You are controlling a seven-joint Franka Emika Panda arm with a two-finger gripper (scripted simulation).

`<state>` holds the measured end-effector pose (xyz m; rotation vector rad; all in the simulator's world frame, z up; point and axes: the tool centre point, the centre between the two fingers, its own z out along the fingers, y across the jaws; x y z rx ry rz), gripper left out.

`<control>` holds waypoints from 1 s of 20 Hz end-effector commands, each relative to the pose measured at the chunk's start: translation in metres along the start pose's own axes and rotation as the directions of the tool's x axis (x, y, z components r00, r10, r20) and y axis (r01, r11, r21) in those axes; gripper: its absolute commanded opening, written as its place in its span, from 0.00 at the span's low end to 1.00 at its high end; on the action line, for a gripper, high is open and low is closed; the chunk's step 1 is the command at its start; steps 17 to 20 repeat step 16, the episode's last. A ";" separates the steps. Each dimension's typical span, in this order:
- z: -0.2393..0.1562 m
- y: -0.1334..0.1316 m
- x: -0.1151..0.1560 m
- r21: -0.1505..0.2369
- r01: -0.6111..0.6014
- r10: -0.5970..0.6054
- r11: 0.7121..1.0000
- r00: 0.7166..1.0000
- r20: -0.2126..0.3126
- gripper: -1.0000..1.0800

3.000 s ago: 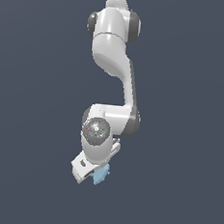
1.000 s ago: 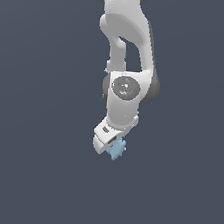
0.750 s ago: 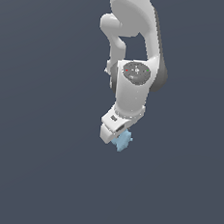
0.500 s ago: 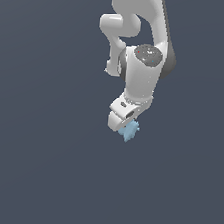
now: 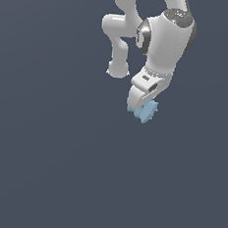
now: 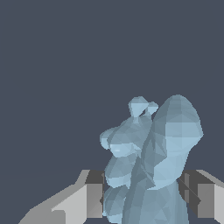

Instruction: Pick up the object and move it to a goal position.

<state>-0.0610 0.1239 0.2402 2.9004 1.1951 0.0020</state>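
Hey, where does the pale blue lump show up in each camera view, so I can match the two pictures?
Exterior view: the pale blue lump sits right of centre, just above the middle, poking out under the tip of the white hand.
Wrist view: the lump fills the lower right, between the hand's two fingers.
Shared landmark: the hand, closed on the lump in both views.
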 end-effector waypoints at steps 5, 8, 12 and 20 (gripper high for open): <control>-0.033 -0.043 -0.005 0.001 -0.001 0.001 1.000 1.000 0.001 0.00; -0.044 -0.056 -0.006 0.002 -0.001 0.001 1.000 1.000 0.001 0.00; -0.054 -0.068 -0.007 0.004 -0.001 0.001 1.000 1.000 0.000 0.00; -0.058 -0.072 -0.006 0.004 -0.001 0.001 1.000 1.000 0.000 0.00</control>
